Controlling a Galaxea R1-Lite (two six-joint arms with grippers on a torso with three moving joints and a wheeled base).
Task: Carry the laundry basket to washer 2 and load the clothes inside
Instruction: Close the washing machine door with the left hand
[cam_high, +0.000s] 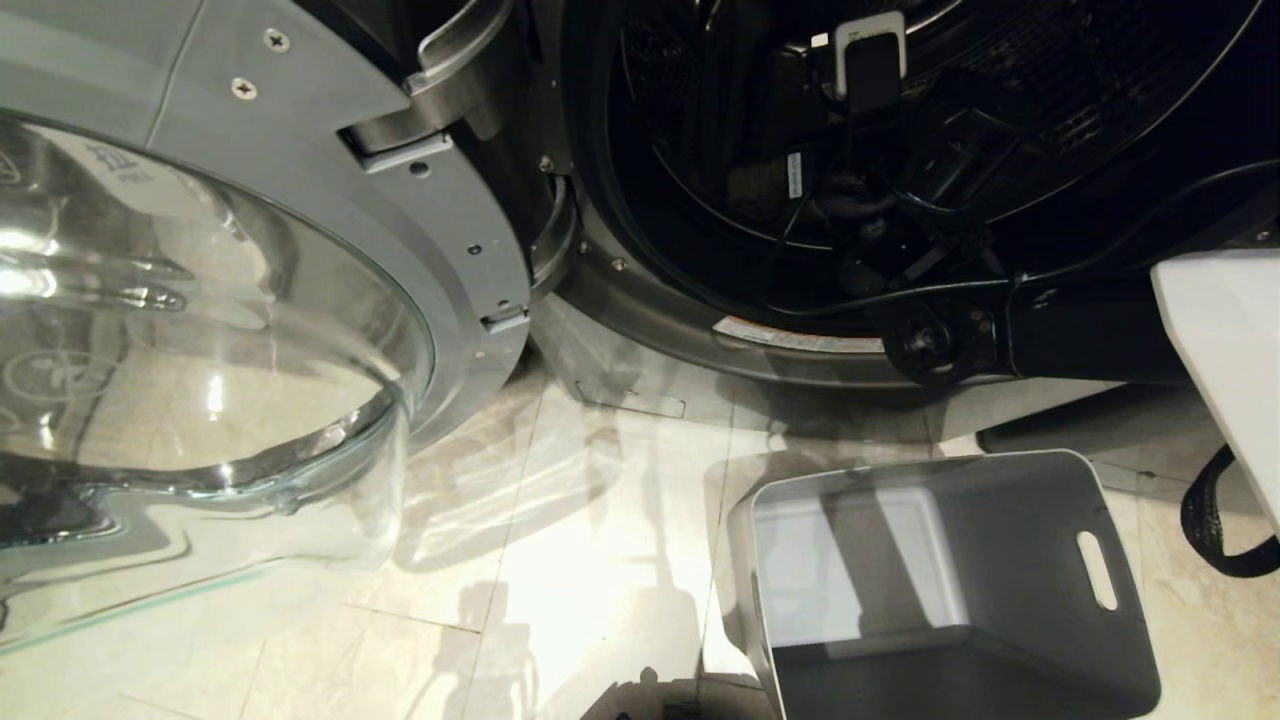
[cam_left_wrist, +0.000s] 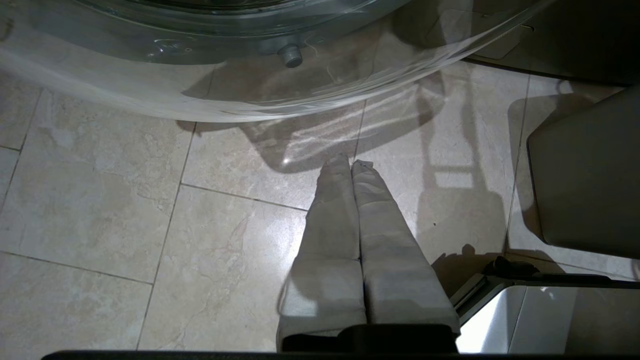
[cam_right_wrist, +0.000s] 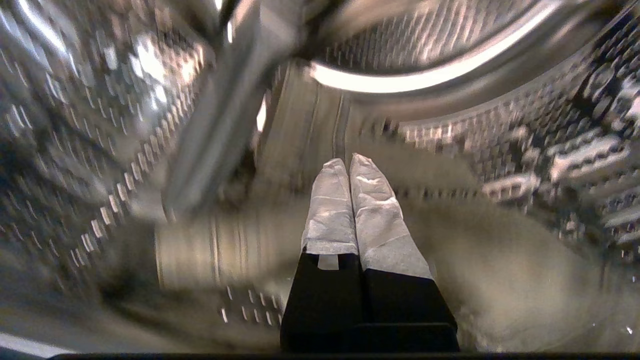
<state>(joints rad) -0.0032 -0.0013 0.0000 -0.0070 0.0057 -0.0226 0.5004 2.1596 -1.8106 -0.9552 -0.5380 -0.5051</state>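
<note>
Head view first: nearest the robot, the laundry basket (cam_high: 950, 590) stands on the floor (cam_high: 560, 560) with nothing showing in it, its slot handle facing the right side. Just beyond it and to the left, the open glass door (cam_high: 200, 330) of the washer (cam_high: 800, 330) hangs wide on its hinge, and behind the basket the dark drum mouth gapes with the right arm reaching into it. No "2" label shows, so which washer this is I cannot tell. Down by the floor, the left pincer (cam_left_wrist: 350, 162) is clenched on nothing and hangs parked beside the basket wall. Deep inside the perforated drum (cam_right_wrist: 550, 165), the right pincer (cam_right_wrist: 348, 160) is likewise clenched and empty, pointing toward the drum's back. The clothes can be made out in the drum, under and around the right pincer, but their long axis is unknown; loading looks done or nearly so. The right arm is the nearer one to the drum.
</note>
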